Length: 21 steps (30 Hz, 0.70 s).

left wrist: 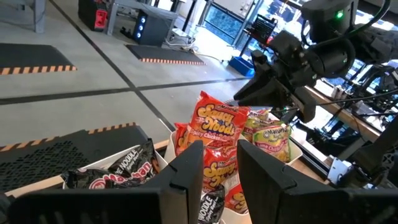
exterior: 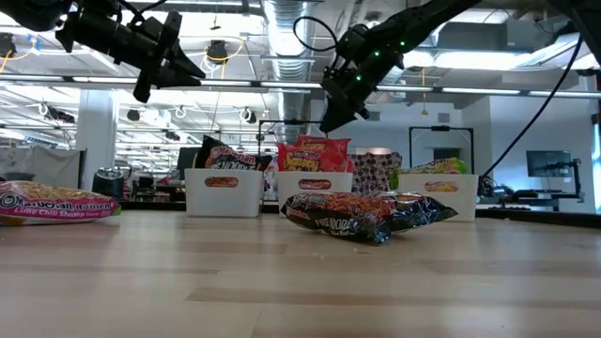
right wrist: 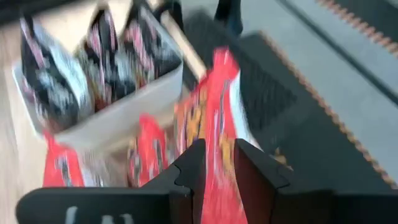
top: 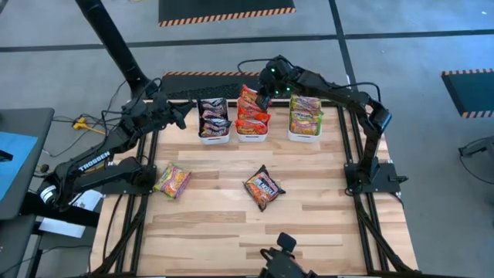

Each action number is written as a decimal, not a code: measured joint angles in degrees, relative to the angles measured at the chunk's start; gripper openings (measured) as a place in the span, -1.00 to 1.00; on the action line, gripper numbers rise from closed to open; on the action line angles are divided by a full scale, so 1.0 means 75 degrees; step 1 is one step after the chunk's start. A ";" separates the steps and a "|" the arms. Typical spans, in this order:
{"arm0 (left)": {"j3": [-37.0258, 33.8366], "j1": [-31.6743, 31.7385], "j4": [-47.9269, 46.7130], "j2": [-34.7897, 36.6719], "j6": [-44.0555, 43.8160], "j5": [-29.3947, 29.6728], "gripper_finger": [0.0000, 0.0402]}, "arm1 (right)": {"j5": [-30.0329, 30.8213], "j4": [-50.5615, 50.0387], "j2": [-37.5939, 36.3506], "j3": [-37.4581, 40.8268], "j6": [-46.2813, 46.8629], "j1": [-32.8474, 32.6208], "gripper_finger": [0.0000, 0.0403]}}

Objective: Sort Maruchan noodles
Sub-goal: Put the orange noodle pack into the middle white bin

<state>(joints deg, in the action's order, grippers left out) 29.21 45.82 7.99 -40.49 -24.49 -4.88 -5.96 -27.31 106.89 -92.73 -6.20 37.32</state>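
Three white bins stand in a row at the far side. The left bin (top: 214,131) holds dark packets, the middle bin (top: 252,136) red-orange packets (top: 252,112), and the right bin (top: 305,136) green ones (top: 306,114). A green-and-pink packet (top: 171,181) and a dark packet (top: 264,188) lie flat on the table. My right gripper (top: 265,91) hangs above the middle bin, open by a narrow gap, holding nothing (right wrist: 219,165). My left gripper (top: 182,114) hovers high, left of the dark-packet bin, nearly shut and empty (left wrist: 217,165).
The loose packets lie on the wooden table (top: 231,224), one near its left edge and one mid-table, with bare wood at the near side. A dark mat (top: 201,83) lies behind the bins. The black table frame (top: 363,224) runs along both sides.
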 joint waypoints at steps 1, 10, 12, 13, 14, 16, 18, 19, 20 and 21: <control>0.0000 0.0003 0.0003 0.0000 0.0000 0.0003 -0.57 | 0.0000 0.0216 0.0000 0.0000 0.0046 0.0010 -0.46; 0.0000 0.0002 0.0003 0.0000 -0.0003 0.0004 -0.57 | -0.0020 0.1450 0.0550 0.0003 0.0836 0.0099 -0.46; 0.0000 0.0003 0.0003 0.0000 -0.0003 0.0003 -0.57 | -0.0020 0.1371 0.0644 0.0003 0.0947 0.0076 -0.46; 0.0000 0.0003 0.0003 0.0000 -0.0006 0.0003 -0.57 | -0.0023 0.1374 0.0690 -0.0001 0.1020 0.0071 -0.46; 0.0000 0.0001 0.0004 0.0000 -0.0006 0.0001 -0.57 | -0.0027 0.1351 0.0754 -0.0005 0.1077 0.0053 -0.46; 0.0000 0.0000 0.0000 -0.0001 -0.0014 0.0000 -0.57 | -0.0022 0.1150 0.0874 -0.0002 0.1093 0.0000 -0.46; 0.0000 0.0003 0.0003 -0.0003 -0.0029 0.0000 -0.57 | -0.0020 0.1091 0.0945 0.0000 0.1116 -0.0020 -0.46; 0.0000 0.0000 0.0003 -0.0003 -0.0029 0.0000 -0.57 | -0.0017 0.1015 0.0970 0.0000 0.1117 -0.0032 -0.46; 0.0000 0.0003 0.0000 -0.0003 -0.0032 0.0000 -0.57 | -0.0009 0.1022 0.1012 -0.0008 0.1117 -0.0068 -0.46; 0.0000 0.0001 0.0003 -0.0003 -0.0032 0.0000 -0.57 | -0.0004 0.0981 0.1050 -0.0012 0.1112 -0.0083 -0.46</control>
<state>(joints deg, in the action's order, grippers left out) 29.21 45.83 8.01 -40.51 -24.73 -4.89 -5.98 -19.95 114.77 -92.82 2.14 36.70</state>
